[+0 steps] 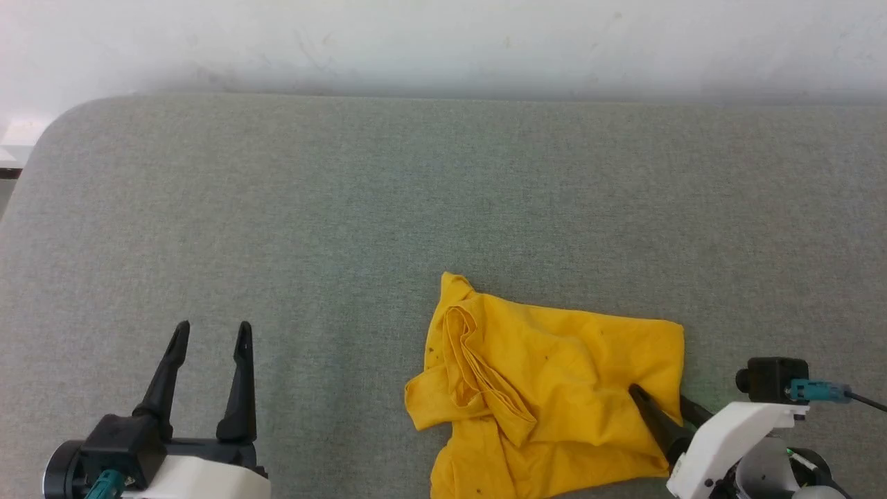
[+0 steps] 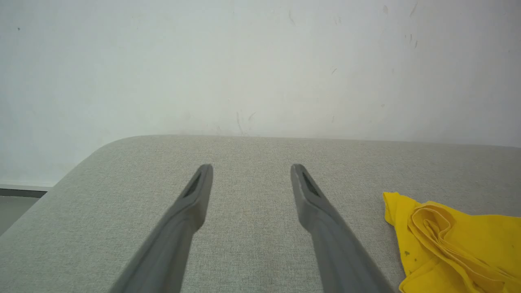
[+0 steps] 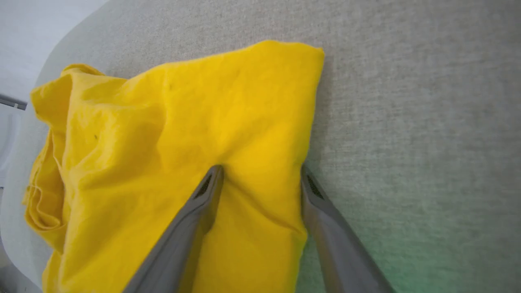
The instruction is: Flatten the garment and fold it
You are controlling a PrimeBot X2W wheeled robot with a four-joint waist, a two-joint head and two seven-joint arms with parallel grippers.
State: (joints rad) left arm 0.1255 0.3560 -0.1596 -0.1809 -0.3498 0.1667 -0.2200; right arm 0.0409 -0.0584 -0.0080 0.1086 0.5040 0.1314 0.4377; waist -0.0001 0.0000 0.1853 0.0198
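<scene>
The right end effector (image 3: 261,171) is spread wide, released, nothing clamped. Its two dark fingers (image 3: 191,219) straddle the right edge of the garment (image 1: 554,374): one presses a dent into the cloth, the other sits at the hem. The garment, a crumpled bright-yellow T-shirt, lies bunched at the near right of the grey worktop (image 1: 346,208). The left end effector (image 1: 213,327) is also spread and holds nothing, well apart to the left above the worktop. A scuffed white wall (image 2: 244,61) stands behind.

Near edge of garment (image 1: 568,360) off-frame
</scene>
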